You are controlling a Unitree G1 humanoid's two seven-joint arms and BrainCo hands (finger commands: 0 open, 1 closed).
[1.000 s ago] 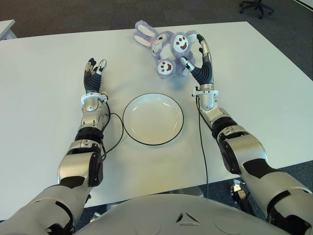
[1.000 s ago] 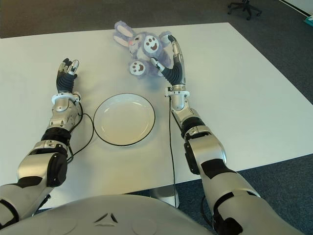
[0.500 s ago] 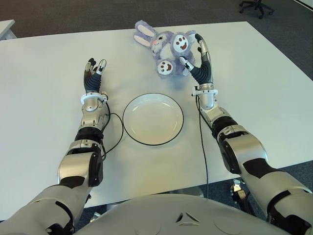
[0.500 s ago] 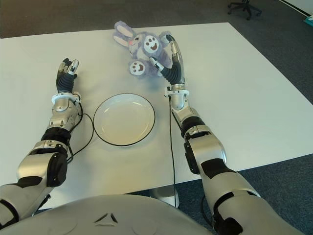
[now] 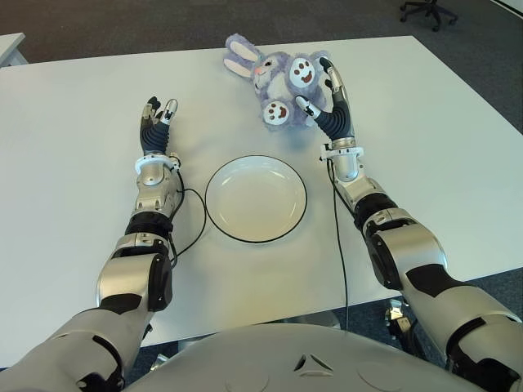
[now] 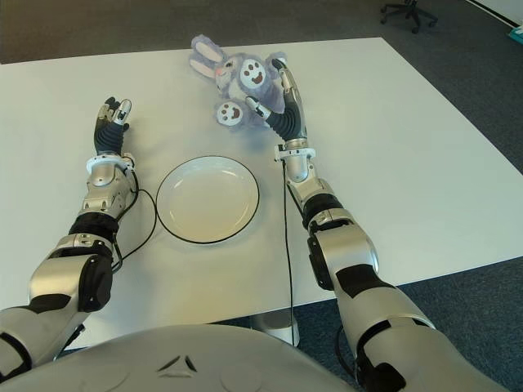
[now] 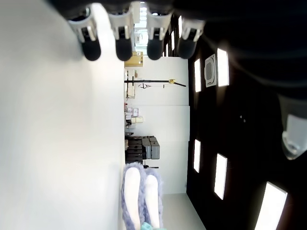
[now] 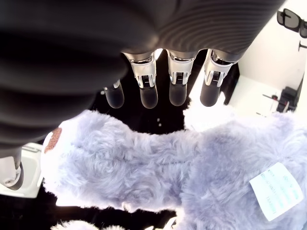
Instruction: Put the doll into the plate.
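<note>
The right hand (image 5: 325,96), fingers spread, reaches around the purple plush rabbit doll (image 5: 278,82) lying on the far side of the white table (image 5: 73,204), beyond the empty plate (image 5: 256,198). A secure grasp likely needs fingers wrapping its body. The left hand (image 5: 155,122), fingers relaxed, shows left of the plate.

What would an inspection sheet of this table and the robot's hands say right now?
Surface: white table, bare around the things on it.
Job's things: purple plush doll lying at the far side; white plate nearer the robot, with nothing in it.
Clutter: nothing seen.
Hands: right hand against the doll, fingers open around it, not closed; left hand idle, left of the plate, fingers open.
Cables: thin black cable along the right forearm; another loops by the left wrist.
Surroundings: dark carpet, office chair.
</note>
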